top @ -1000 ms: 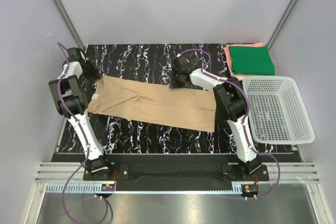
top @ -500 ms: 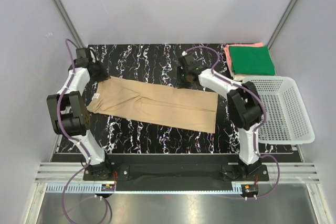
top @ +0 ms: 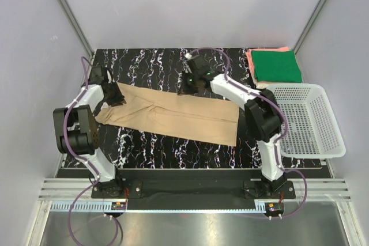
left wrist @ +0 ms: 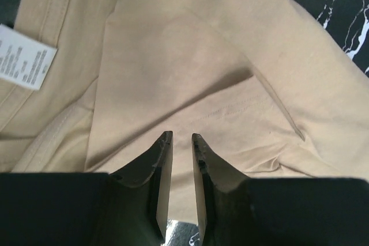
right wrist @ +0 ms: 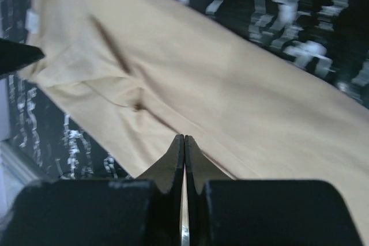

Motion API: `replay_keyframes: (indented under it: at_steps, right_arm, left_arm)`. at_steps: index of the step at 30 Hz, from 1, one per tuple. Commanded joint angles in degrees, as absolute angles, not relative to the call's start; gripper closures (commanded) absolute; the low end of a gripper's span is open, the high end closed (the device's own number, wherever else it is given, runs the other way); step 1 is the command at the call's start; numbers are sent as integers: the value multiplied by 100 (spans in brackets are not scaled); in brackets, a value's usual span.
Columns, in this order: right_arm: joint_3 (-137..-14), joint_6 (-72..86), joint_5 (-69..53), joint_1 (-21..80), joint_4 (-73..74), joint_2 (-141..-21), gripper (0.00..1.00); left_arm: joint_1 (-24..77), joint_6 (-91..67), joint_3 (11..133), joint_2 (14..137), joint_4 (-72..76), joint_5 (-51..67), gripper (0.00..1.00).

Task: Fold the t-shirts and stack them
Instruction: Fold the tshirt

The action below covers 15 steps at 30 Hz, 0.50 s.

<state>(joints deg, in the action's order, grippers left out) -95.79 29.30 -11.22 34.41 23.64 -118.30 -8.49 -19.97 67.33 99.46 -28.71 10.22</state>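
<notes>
A tan t-shirt (top: 173, 116) lies folded into a long strip across the black marbled table (top: 150, 64). My left gripper (top: 117, 96) hovers over its left end. In the left wrist view the gripper (left wrist: 181, 135) has its jaws a narrow gap apart, and cloth (left wrist: 202, 56) and table show through the gap. My right gripper (top: 185, 89) is at the strip's far edge near its middle. In the right wrist view the gripper (right wrist: 184, 136) is shut above the cloth (right wrist: 230, 84) with nothing seen between the fingers. A folded dark green t-shirt (top: 277, 65) lies on a coral-pink one (top: 251, 61) at the back right.
A white mesh basket (top: 305, 120) stands at the table's right edge, in front of the folded stack. The tan shirt's white label (left wrist: 23, 56) is by the left end. Grey walls close in the table at the back and sides.
My left gripper has come in rightward onto the shirt's left end. My right gripper has shifted left along the far edge and closed its jaws.
</notes>
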Motion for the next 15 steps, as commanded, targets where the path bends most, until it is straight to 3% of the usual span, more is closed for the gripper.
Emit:
replay_keyframes:
  at_steps: [1, 11, 15]
  right_arm:
    - [-10379, 3032, -1888, 3849, 2198, -12356, 97]
    - [-13206, 3242, -3251, 4447, 1995, -14543, 96]
    - [-13781, 3524, -3410, 4447, 2004, -15169, 96]
  left_arm:
    - [-704, -1952, 6557, 9274, -2725, 747, 74]
    - [-756, -2215, 5950, 9237, -2733, 335, 73]
    - [-896, -2233, 5889, 9378, -2725, 18, 73]
